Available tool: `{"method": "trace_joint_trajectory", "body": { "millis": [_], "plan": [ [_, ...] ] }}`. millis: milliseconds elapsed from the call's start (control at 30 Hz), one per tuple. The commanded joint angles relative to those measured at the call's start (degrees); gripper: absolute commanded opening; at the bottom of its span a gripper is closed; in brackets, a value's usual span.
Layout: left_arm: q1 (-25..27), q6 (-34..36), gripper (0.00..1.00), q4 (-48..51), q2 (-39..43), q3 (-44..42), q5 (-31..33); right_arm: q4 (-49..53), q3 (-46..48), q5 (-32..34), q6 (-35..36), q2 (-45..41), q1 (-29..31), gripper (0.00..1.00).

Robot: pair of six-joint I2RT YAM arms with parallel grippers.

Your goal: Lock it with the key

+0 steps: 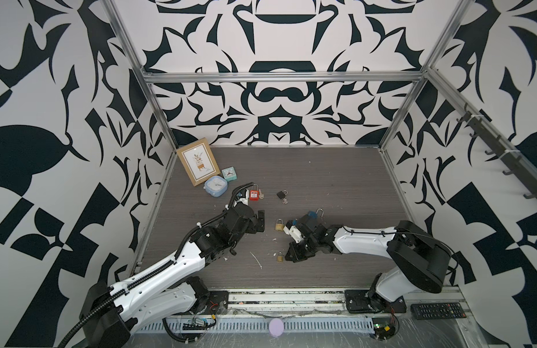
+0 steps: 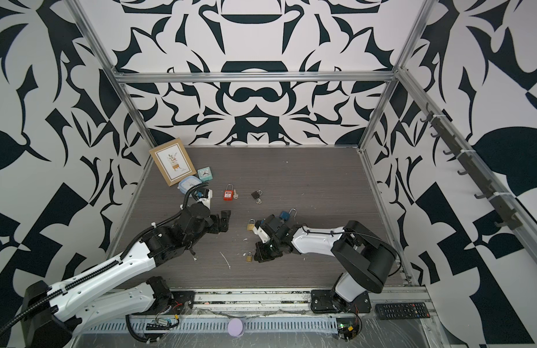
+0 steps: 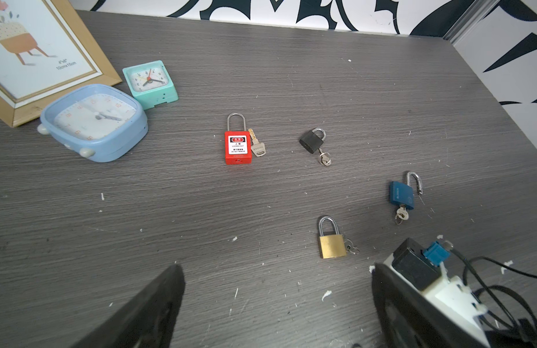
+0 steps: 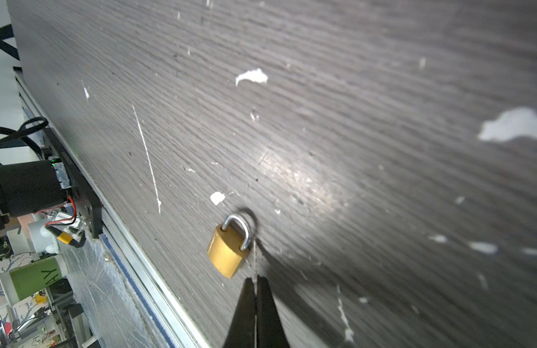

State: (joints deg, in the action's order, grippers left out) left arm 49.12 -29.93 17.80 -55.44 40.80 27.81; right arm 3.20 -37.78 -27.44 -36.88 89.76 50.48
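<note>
Front edge of worktop [image 4: 351,120], middle: small brass padlock [image 4: 229,248] lies flat, shackle seated. Just beside it the right gripper [image 4: 255,281], jaws pressed together; a thin sliver shows between the tips, key or not unclear. Mid-worktop: left gripper [image 3: 276,277], jaws wide apart, empty. Beyond: larger brass padlock [image 3: 332,245] and blue padlock [image 3: 401,194], both keyed, the blue one's shackle open. Farthest: black padlock [image 3: 312,141], red padlock [image 3: 237,147].

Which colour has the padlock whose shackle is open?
Blue; the padlock shows best in the left wrist view.

Evenly bright; right wrist view looks blurred, with tabletop [image 4: 291,177] glare.
</note>
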Motion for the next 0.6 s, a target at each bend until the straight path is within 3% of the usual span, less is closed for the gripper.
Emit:
{"method": "trace_joint_trajectory", "body": {
  "millis": [0,567],
  "plan": [
    [-0.3,0.4,0.99,-0.3,1.1,-0.6,0.1,0.4,-1.8,0.2,-0.2,0.3,0.6,0.09],
    [-0.6,0.5,1.0,-0.4,-0.5,0.0,-0.5,0.5,-3.2,0.0,0.2,0.9,1.1,0.28]
  ]
}}
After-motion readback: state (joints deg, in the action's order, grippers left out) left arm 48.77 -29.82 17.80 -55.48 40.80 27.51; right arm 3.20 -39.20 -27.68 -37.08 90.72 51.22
